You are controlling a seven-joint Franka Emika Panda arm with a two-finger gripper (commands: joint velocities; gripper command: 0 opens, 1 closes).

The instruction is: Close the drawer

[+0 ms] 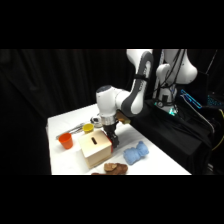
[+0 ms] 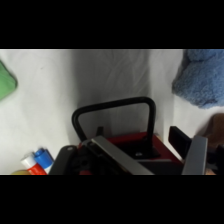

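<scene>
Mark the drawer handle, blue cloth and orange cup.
drawer handle (image 2: 114, 103): wrist view, top bar of the dark loop.
blue cloth (image 1: 135, 153): side view, middle of the bundle.
orange cup (image 1: 65, 141): side view, its outer wall.

Tan wooden box with slot on top near bench front edge. Reddish-orange drawer with dark wire loop handle on box's right side. End effector just beside it. Orange cup toward left edge; yellow cup behind box. Blue cloth right of box. Brown object at front edge.
</scene>
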